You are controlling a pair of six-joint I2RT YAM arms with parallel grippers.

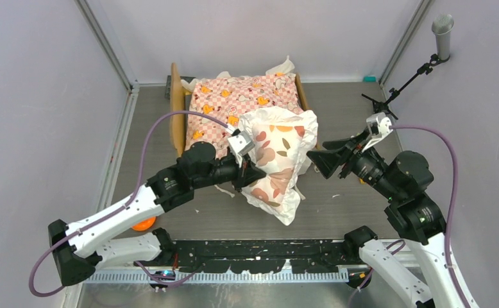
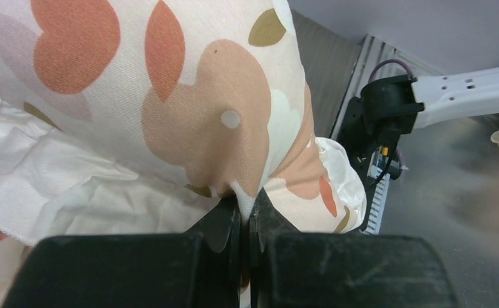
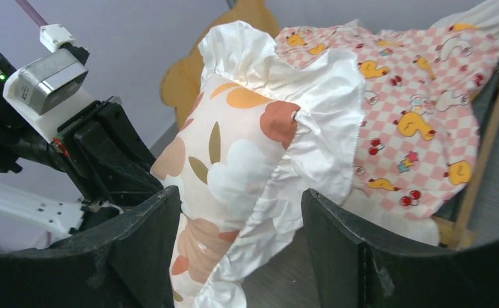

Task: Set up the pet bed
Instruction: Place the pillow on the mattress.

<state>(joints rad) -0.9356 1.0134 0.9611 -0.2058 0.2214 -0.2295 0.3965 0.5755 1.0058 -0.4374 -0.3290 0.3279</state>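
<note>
**Pillow going onto the bed**

Pet bed point(image 1: 177, 109) sits far centre, headboard at the left, w/ the pink-checkered sheet point(image 1: 234, 96) spread over it. L gripper point(image 2: 247, 204) has its fingers pressed together, pinching the floral pillow point(image 1: 279, 160) and holding it up over the bed's near edge. R gripper point(image 1: 312, 163) sits just beside the pillow, fingers spread, gripping nothing (ruffle hangs close). Next, prob.: carry the pillow to the headboard end and lay it flat w/o rucking the sheet.

Setup is reading as a robotics lab test cell — plain grey walls point(image 1: 29, 96) are enclosing a grey table point(image 1: 343, 109), metal corner posts point(image 1: 106, 45) are framing it, and a microphone point(image 1: 442, 35) is standing on a tripod point(image 1: 388, 99).
</note>
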